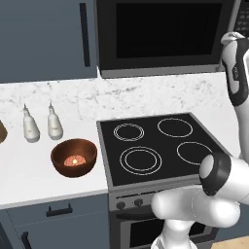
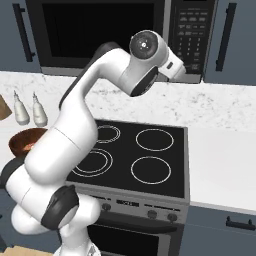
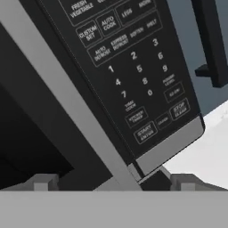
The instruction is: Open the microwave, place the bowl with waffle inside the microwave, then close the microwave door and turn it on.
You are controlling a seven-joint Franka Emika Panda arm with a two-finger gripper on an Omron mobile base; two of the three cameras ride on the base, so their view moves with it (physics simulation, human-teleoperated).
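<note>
Black stovetop (image 1: 158, 146), four white ring burners, set in white counter (image 1: 29, 170). Two white bottles (image 1: 31, 126) upright, side by side, left of it.

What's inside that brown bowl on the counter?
A small orange-tan waffle sits at the centre of the bowl. In the right base view the robot's arm covers most of the bowl, hiding the waffle.

Closed microwave (image 1: 163, 36); bowl with waffle (image 1: 74, 156) on counter

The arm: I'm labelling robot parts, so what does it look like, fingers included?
The arm is glossy white, built of rounded tubular segments with dark grey bands at the joints and a round grey cap on one joint. The fingers are small, blocky and grey.
</note>
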